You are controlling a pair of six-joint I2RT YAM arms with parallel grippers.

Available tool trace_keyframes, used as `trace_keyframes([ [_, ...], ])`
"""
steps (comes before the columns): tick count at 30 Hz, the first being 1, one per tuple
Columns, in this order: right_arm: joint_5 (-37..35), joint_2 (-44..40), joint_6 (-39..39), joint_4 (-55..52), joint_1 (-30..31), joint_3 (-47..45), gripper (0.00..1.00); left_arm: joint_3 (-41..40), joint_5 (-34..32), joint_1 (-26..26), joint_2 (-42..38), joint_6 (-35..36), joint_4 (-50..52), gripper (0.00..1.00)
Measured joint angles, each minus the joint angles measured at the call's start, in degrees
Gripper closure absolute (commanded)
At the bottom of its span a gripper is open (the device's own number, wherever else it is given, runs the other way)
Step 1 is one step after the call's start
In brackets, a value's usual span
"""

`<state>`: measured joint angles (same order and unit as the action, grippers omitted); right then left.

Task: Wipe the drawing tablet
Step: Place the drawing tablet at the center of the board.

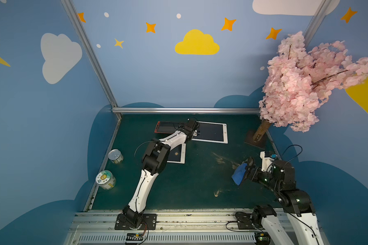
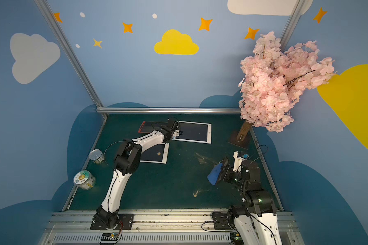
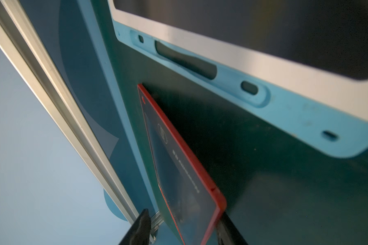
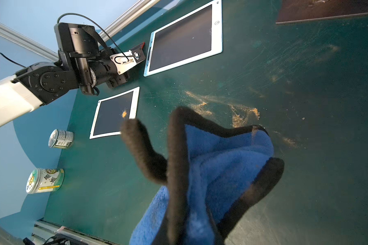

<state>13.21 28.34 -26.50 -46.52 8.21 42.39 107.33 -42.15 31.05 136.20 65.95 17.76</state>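
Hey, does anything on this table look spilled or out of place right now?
Yes: orange-brown powder is smeared across the green table right of centre, a smaller clump lies nearer the front, and an orange spot marks the screen of the small white tablet.

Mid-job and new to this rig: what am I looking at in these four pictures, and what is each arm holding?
Two robot arms with pincer grippers work a green table. Two pictures look down from overhead; the others come from cameras on each wrist. On the table lie a red tablet, a large white tablet, a small white tablet, a tin, a jar and orange crumbs. The left gripper stands open around the red tablet's end. The right gripper grips a blue cloth.
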Motion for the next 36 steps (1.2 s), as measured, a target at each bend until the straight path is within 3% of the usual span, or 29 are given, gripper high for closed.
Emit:
trace_keyframes([
  [3, 0.0, -0.1, 0.0, 0.0, 0.0, 0.0, 1.00, 0.0, 0.3, 0.5, 0.0, -0.8, 0.4, 0.32],
  [10, 0.0, -0.4, 0.0, 0.0, 0.0, -0.2, 1.00, 1.1, 3.6, 0.9, 0.0, -5.8, 6.0, 0.30],
  [16, 0.0, 0.3, 0.0, 0.0, 0.0, -0.3, 1.00, 1.6, 16.8, -1.5, -5.5, -21.3, 12.3, 0.29],
  [22, 2.7, 4.2, 0.8, 2.6, 0.0, -0.4, 1.00, -6.9, 28.0, -11.1, -23.6, -39.5, 10.1, 0.28],
  [25, 7.0, 10.7, 0.1, 8.4, 2.4, -0.3, 1.00, -10.4, 30.9, -18.2, -29.6, -49.7, 9.0, 0.30],
  [30, 6.3, 29.9, -0.2, 15.2, 16.2, 8.0, 1.00, -23.6, 36.9, -30.4, -36.4, -63.6, 6.0, 0.31],
  [33, 6.3, 40.8, -0.4, 19.5, 20.9, 16.3, 1.00, -33.1, 38.4, -32.6, -40.0, -67.4, 4.6, 0.28],
  [36, 7.8, 52.1, -0.7, 22.4, 22.1, 24.2, 1.00, -37.4, 40.5, -32.7, -41.5, -69.2, 3.6, 0.27],
])
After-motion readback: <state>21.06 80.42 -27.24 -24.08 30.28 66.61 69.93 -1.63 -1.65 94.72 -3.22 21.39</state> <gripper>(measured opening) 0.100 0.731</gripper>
